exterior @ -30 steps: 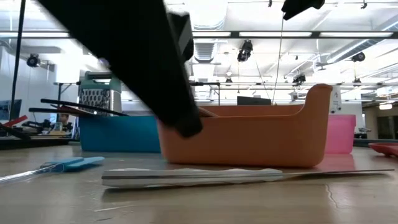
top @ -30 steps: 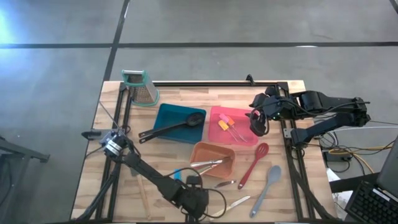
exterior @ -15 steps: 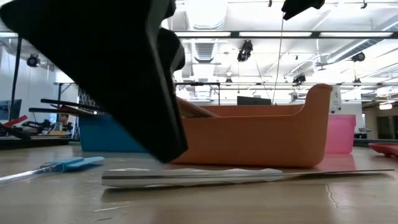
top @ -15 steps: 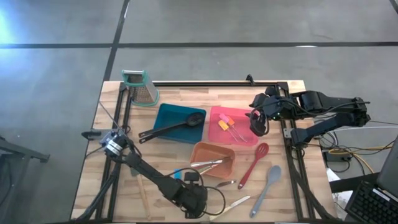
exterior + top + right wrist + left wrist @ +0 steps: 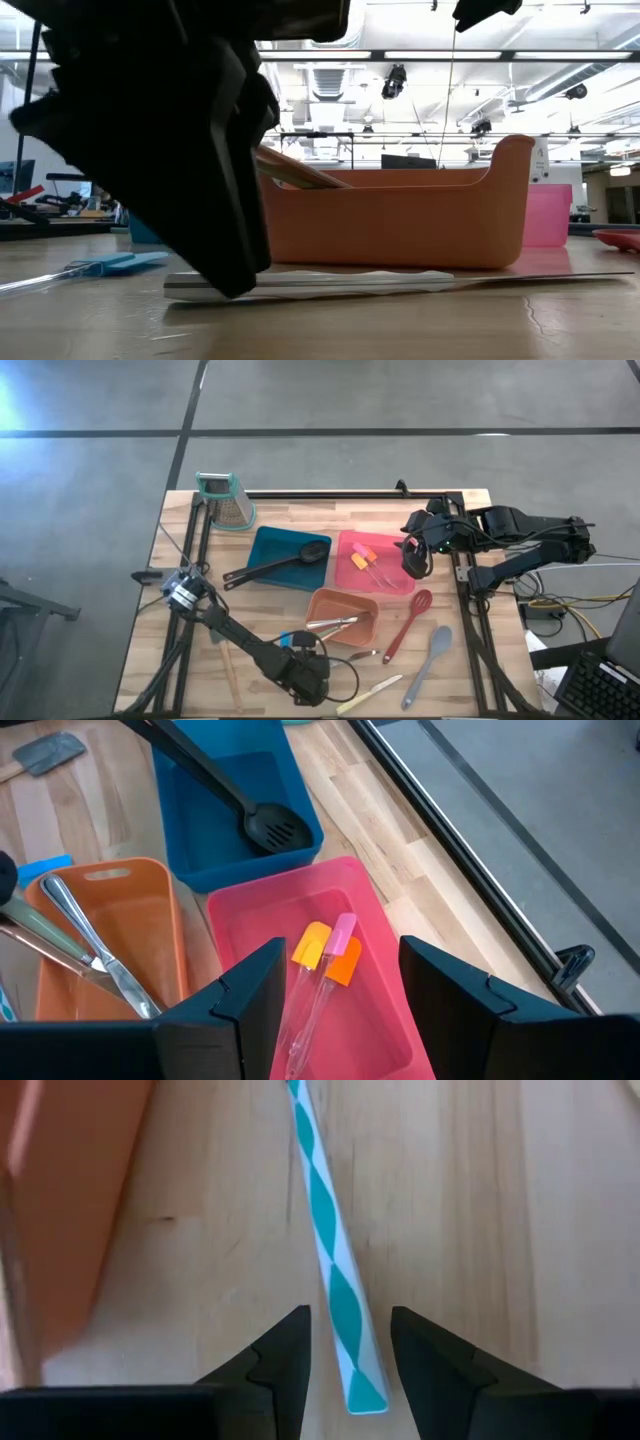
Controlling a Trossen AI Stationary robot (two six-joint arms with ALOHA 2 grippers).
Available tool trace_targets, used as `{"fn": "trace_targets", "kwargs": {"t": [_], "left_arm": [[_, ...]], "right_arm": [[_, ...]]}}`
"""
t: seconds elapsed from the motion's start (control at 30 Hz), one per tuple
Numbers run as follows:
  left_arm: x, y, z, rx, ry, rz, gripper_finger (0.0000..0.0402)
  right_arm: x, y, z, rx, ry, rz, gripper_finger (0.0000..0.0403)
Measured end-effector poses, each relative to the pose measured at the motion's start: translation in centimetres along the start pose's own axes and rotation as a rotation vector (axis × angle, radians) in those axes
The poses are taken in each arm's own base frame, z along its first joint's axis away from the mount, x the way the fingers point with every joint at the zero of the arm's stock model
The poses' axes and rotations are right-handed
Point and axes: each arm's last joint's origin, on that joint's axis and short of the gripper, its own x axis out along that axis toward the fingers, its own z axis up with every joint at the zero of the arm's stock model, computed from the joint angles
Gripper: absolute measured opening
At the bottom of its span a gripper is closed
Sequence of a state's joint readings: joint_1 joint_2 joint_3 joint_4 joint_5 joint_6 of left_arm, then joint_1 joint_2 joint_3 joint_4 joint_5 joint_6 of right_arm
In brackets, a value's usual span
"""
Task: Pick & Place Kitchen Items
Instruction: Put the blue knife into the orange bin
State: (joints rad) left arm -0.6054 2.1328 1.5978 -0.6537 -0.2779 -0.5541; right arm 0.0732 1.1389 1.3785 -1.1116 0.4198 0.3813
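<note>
A knife with a teal-and-white patterned handle [image 5: 325,1230] lies flat on the wooden table, in front of the orange tray [image 5: 342,610]; it shows in the high view [image 5: 375,691] and the low view [image 5: 320,284]. My left gripper [image 5: 348,1320] is open and points steeply down. One finger stands on either side of the handle's free end, low over the table [image 5: 230,285]. My right gripper [image 5: 340,960] hangs open high over the pink tray [image 5: 372,565], with nothing between its fingers.
The blue tray [image 5: 285,550] holds a black slotted spoon, the pink tray three small spatulas, and the orange tray metal utensils. A red spoon [image 5: 407,625], a grey spatula [image 5: 430,658], another knife [image 5: 362,656] and a blue-handled utensil [image 5: 288,640] lie loose on the table. A grater [image 5: 228,500] stands far left.
My left gripper has sunk toward the table and tipped more steeply downward. It now stands at the left end of the knife's handle in the low view. The knife has not moved.
</note>
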Motion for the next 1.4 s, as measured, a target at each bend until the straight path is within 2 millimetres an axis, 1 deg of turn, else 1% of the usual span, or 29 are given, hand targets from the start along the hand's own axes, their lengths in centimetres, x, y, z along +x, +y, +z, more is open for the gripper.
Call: {"fn": "trace_targets", "kwargs": {"t": [0.2, 0.33, 0.43, 0.57, 0.6, 0.87, 0.97, 1.1, 1.23, 1.3, 1.4], "left_arm": [[0.4, 0.2, -0.4, 0.004, 0.014, 0.009, 0.0143], [0.7, 0.3, -0.9, -0.004, 0.032, -0.013, 0.013], [0.8, 0.3, -1.0, -0.018, 0.037, -0.021, 0.0105], [0.7, 0.3, -0.9, -0.022, 0.039, -0.026, 0.0051], [0.6, 0.3, -0.9, -0.022, 0.041, -0.028, 0.0045], [0.3, 0.1, -0.4, 0.007, 0.04, -0.043, 0.0045], [0.0, -0.1, 0.0, 0.007, 0.034, -0.066, 0.0045], [-1.4, -0.4, 1.4, -0.004, 0.0, -0.091, 0.0045], [-3.1, -0.5, 2.5, -0.005, 0.005, -0.094, 0.0045], [-4.2, -0.3, 3.1, -0.005, 0.019, -0.092, 0.0045], [-6.5, 0.2, 3.8, -0.031, 0.047, -0.09, 0.0045]], "right_arm": [[0.0, 0.0, 0.0, 0.0, 0.0, 0.0, 0.0187], [0.0, 0.0, 0.0, 0.0, -0.001, 0.0, 0.0187], [0.0, 0.0, 0.0, 0.0, -0.001, 0.0, 0.0187], [0.0, 0.0, 0.0, 0.001, -0.002, 0.001, 0.0187], [0.0, 0.0, 0.0, 0.001, -0.002, 0.001, 0.0187], [0.0, 0.0, 0.0, 0.001, -0.003, 0.002, 0.0187], [0.0, 0.0, 0.0, 0.001, -0.003, 0.001, 0.0187], [0.0, 0.0, 0.0, -0.001, -0.003, 0.001, 0.0187], [0.0, 0.0, 0.0, -0.013, -0.003, 0.001, 0.0187], [0.0, 0.0, 0.0, -0.014, -0.003, 0.001, 0.0187], [0.0, 0.0, 0.0, -0.018, -0.003, 0.001, 0.0187]]}}
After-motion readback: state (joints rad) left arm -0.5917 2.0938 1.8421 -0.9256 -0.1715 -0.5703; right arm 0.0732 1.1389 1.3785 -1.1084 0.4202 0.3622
